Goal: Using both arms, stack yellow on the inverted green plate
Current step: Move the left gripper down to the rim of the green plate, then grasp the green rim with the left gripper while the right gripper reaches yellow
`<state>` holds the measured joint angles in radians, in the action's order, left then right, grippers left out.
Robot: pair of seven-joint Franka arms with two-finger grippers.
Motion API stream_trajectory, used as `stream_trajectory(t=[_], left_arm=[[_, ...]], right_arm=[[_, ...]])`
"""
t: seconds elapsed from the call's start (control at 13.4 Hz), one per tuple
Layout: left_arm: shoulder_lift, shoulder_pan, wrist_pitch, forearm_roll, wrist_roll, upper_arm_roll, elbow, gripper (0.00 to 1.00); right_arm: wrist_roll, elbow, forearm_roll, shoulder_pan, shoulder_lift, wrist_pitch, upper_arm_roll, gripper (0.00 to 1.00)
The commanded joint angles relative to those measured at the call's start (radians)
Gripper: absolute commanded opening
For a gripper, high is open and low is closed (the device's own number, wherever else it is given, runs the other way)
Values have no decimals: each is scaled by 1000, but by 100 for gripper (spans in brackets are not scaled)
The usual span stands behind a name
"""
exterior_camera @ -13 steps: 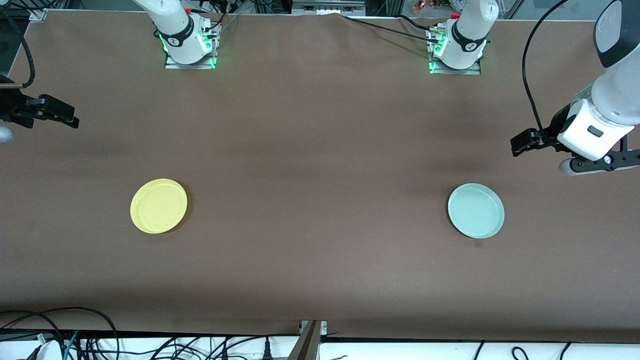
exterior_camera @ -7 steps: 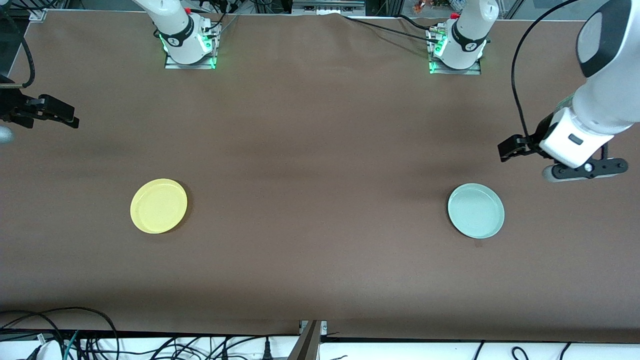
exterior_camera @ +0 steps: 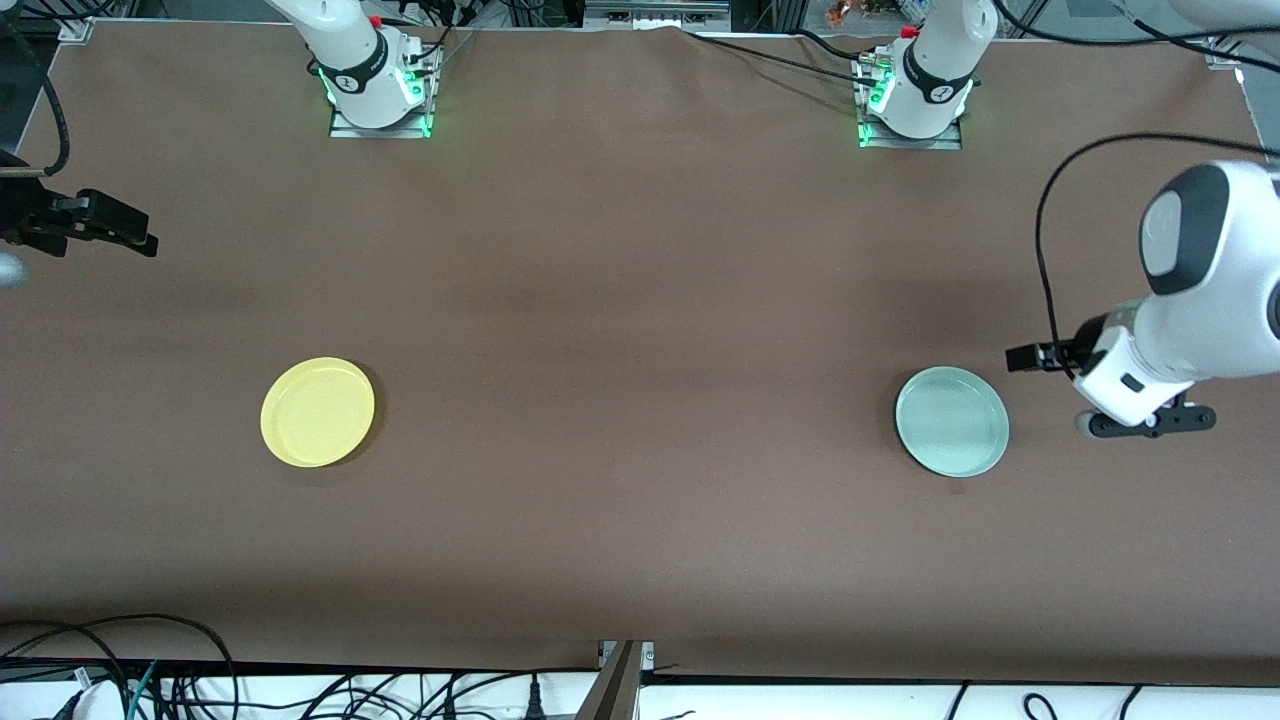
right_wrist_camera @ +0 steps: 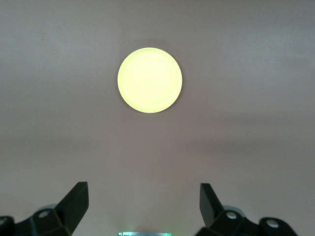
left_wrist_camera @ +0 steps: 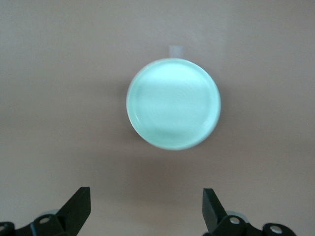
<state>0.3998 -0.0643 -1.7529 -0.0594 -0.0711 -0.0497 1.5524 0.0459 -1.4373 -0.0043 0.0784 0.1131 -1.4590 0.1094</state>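
The two plates lie nearest the front camera, about level with each other and well apart on the brown table [exterior_camera: 640, 300]. The yellow [exterior_camera: 317, 411] plate sits rim up toward the right arm's end of the table, roughly midway between the table's near edge and its robot-side edge, with bare cloth all round it. The green plate [exterior_camera: 951, 421] sits toward the left arm's end at much the same depth, also with its hollow side up; a small pale tab of tape [left_wrist_camera: 175, 50] shows on the cloth just at its rim in the left wrist view.

The left gripper [left_wrist_camera: 146, 209] hangs in the air over the bare cloth between the green plate and the table's end edge on the left arm's side, close beside the plate but not over it. Its fingers [left_wrist_camera: 78, 206] stand wide apart with nothing between them, and the green plate lies ahead of them, untouched.

Farther from the camera, the right gripper [right_wrist_camera: 142, 204] is up over the end edge of the table on the right arm's side, well apart from the yellow plate. Its fingers [right_wrist_camera: 75, 200] are spread wide too, empty.

Farthest, the two arm bases [exterior_camera: 378, 95] stand along the robot-side edge of the table.
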Motion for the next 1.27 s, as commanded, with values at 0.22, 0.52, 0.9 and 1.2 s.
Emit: stream_trajectory(t=[0.22,0.52,0.9,1.2], left_arm=[[29,-94,-494,-14,166,-13,357,100],[148,-89,-624,-17,168,-12,332,100],[228,-104,-649,-69,168,-9,259,100],[235,-108,-642,-73,171,-9,252,71]], right_arm=[[11,26,20,-11,13,6,-4,100],[14,26,18,-11,16,6,-4,100],[14,26,20,-12,33,8,-4,100],[12,24,17,-19,62,3,-4,100]])
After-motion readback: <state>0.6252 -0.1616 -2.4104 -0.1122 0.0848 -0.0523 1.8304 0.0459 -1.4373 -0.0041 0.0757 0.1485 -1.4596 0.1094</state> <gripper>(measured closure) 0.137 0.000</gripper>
